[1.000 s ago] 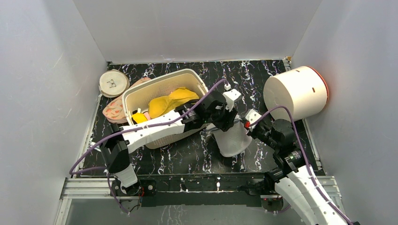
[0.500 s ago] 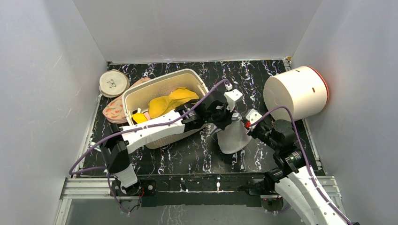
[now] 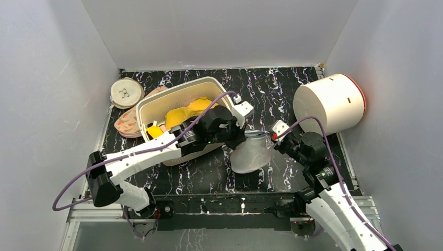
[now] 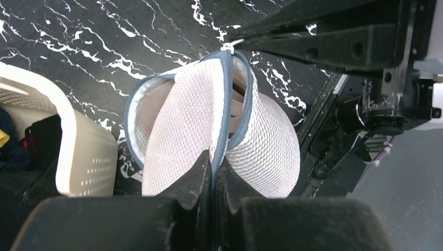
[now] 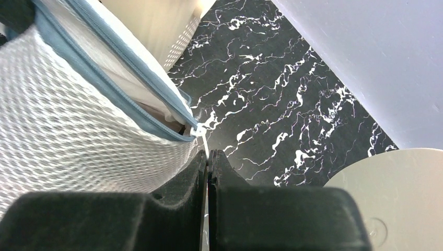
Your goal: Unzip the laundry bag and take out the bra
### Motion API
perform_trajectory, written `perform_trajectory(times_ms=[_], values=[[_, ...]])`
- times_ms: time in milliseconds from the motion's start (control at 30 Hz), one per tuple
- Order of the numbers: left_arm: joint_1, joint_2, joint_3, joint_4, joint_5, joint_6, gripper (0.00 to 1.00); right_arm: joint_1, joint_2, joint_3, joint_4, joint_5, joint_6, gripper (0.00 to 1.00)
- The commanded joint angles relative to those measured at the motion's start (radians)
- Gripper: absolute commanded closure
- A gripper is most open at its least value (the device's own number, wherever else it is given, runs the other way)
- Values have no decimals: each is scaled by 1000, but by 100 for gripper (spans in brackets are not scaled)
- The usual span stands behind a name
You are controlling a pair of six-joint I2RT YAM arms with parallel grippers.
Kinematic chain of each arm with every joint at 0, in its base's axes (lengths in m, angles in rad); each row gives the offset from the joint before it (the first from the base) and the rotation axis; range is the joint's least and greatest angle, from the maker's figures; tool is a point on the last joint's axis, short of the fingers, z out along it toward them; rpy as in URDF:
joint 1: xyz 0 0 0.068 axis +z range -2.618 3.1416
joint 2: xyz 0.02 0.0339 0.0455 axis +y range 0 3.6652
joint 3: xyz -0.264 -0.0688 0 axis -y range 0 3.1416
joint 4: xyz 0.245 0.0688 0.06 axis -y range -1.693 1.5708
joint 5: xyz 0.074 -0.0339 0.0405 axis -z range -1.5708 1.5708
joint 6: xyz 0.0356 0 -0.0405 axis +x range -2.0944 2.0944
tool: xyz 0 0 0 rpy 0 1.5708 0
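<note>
The laundry bag is whitish mesh with a blue-grey zip and is held off the table between both grippers, right of the basket. My left gripper is shut on the bag's zip seam. My right gripper is shut on the white zip pull cord at the bag's right end. The zip gapes open in the left wrist view, with the mesh lid folded forward. The pale pink bra shows inside the opening. A sliver of it shows in the right wrist view.
A cream basket holds a bright yellow bra. A cream disc with a bra symbol and a pink patterned disc lie at the back left. A large white cylinder lies at the right.
My left arm has moved up and slightly left, lifting the bag with it. The bag has tipped and stretched between the grippers, and the zip gap has widened. The right gripper has barely moved.
</note>
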Motion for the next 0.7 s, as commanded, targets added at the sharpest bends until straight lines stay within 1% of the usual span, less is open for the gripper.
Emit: perform_trajectory(times_ms=[0, 67, 133, 233, 333, 400, 567, 667], values=[[4, -124, -51, -20, -32, -11, 100, -7, 14, 11, 33, 81, 4, 100], [4, -143, -76, -8, -39, -12, 100, -8, 20, 14, 29, 73, 0, 100], [5, -146, -92, 2, -34, -15, 100, -8, 17, 16, 30, 33, -9, 100], [3, -123, -96, 14, -23, -27, 100, -7, 5, 14, 35, -11, -17, 100], [4, -85, -89, 32, -8, -33, 100, -7, 0, 14, 36, -23, -21, 100], [3, -42, -70, 28, 5, -34, 95, -7, -5, 14, 38, -34, -22, 100], [4, 22, -9, 9, 15, -25, 75, -7, -16, 11, 46, -71, -24, 100], [4, 46, 16, 16, 22, -16, 68, -8, -24, 10, 53, -94, -24, 100]])
